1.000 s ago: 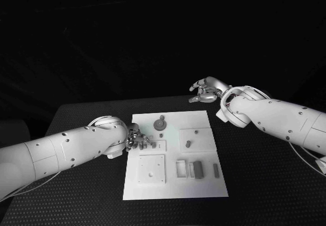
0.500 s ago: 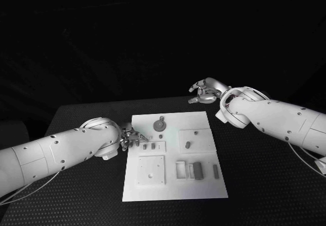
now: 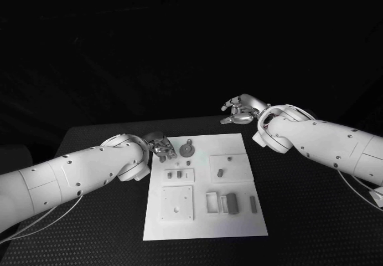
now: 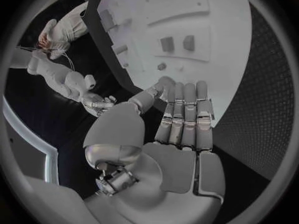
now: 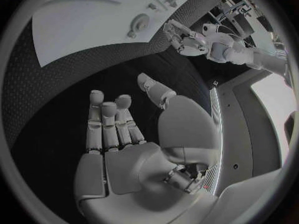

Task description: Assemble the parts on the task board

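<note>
The white task board (image 3: 239, 221) lies in the middle of the black table. On it are a round disc part (image 3: 187, 147), a row of small pieces (image 3: 180, 174), a square plate (image 3: 177, 200) and a dark block (image 3: 231, 202) beside a frame. My left hand (image 3: 162, 148) hovers at the board's far left edge, just left of the disc, its fingers (image 4: 186, 114) straight and together, the thumb apart, nothing in it. My right hand (image 3: 239, 110) hangs beyond the board's far right corner; its fingers (image 5: 109, 122) hold nothing.
The board (image 4: 218, 45) with two small pieces (image 4: 167, 44) lies ahead of the left fingertips. From the right wrist, the board (image 5: 74, 30), the disc (image 5: 138, 22) and my left hand (image 5: 181, 37) lie well ahead. Black table (image 3: 319, 221) surrounds the board.
My left hand has drawn back from the row of small pieces towards the board's far left corner, beside the disc. The right hand has barely moved.
</note>
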Robot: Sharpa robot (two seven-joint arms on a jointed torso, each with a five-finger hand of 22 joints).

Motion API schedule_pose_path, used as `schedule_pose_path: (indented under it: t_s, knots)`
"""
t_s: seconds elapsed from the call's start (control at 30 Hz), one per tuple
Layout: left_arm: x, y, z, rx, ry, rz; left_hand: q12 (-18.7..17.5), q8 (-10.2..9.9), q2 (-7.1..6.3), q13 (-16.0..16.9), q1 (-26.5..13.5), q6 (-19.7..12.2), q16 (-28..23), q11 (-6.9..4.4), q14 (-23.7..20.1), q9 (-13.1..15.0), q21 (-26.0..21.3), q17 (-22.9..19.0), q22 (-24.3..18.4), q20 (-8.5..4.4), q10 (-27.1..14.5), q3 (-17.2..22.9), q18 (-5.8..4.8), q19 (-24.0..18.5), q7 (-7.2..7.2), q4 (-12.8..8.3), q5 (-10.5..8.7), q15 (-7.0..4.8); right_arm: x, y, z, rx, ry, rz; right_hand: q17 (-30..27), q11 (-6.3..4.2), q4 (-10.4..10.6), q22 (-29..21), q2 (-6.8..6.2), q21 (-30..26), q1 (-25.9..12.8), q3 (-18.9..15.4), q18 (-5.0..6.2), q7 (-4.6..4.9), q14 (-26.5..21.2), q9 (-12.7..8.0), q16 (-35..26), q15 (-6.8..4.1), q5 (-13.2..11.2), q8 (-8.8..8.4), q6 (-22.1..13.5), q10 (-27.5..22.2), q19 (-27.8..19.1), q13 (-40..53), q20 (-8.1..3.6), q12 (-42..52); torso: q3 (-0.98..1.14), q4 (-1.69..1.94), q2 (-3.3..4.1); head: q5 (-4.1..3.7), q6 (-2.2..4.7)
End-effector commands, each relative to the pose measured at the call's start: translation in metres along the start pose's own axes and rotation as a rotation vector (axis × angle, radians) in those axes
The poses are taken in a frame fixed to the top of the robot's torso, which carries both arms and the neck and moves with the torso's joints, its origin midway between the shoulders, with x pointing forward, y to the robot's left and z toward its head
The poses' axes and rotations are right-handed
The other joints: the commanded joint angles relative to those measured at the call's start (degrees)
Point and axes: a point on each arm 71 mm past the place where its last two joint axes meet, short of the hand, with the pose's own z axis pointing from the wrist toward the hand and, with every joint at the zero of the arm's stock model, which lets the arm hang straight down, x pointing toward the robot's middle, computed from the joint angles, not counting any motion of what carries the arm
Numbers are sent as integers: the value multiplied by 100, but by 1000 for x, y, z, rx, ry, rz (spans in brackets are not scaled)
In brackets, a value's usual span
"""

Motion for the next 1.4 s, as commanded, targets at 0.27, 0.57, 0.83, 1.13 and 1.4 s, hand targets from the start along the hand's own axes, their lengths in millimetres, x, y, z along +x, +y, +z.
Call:
schedule_pose_path:
  t_s: [0.27, 0.57, 0.83, 1.13, 1.4]
  knots:
    - [13, -26, 9, 305, -125, 349, -974, -128, -320, -737, 491, 107, 6, 100, 278, -511, -67, 58, 12, -25, 310, -234, 152, 322, -50, -19, -41, -60, 2, 2, 1, -15, 9, 1, -11, 21, -14, 10, 12, -26, -1, -4, 91, 89, -9, -11, 21, -26, 16, 29, 38, -800, -9, -11, 38, 27, 4, -9, 5, 2, 15]
    - [31, -29, 11, 353, -123, 483, -1281, -173, -450, -900, 513, 154, 134, 12, 563, -729, 17, 157, 110, -158, 528, -288, 159, 624, -107, 0, -35, -211, 3, 3, 1, -16, 10, 2, -12, 21, -13, 10, 15, -27, -1, -4, 91, 89, -9, -13, 22, -26, 16, 30, 38, -800, -9, -13, 38, 29, 7, -9, 11, -14, 32]
    - [42, -29, 14, 365, -127, 500, -1432, -130, -422, -955, 557, 287, 246, 17, 782, -854, 106, 264, 246, -285, 723, -285, 143, 860, -91, 2, -36, -324, 3, 3, 1, -18, 12, 2, -13, 21, -13, 10, 17, -27, -1, -4, 91, 89, -10, -14, 23, -26, 16, 31, 37, -800, -9, -14, 38, 30, 4, -9, 11, -36, 28]
    - [47, -29, 15, 364, -130, 504, -1608, -129, -403, -1007, 614, 310, 553, -2, 1043, -983, 302, 452, 502, -380, 808, -307, 198, 1166, -82, 2, -28, -392, 3, 4, 1, -18, 13, 3, -15, 21, -13, 11, 18, -27, -1, -5, 91, 89, -9, -16, 25, -26, 16, 33, 38, -800, -8, -17, 38, 33, 5, -7, 7, -67, 24]
    - [49, -28, 18, 347, -123, 511, -1688, -135, -373, -1034, 611, 298, 585, 21, 1034, -1019, 315, 471, 565, -371, 769, -299, 212, 1172, -74, 6, -27, -375, 4, 4, 1, -20, 14, 3, -17, 21, -13, 11, 18, -26, -3, -6, 91, 89, -10, -17, 27, -26, 15, 34, 38, -800, -7, -19, 38, 35, 9, -5, 3, -72, 26]
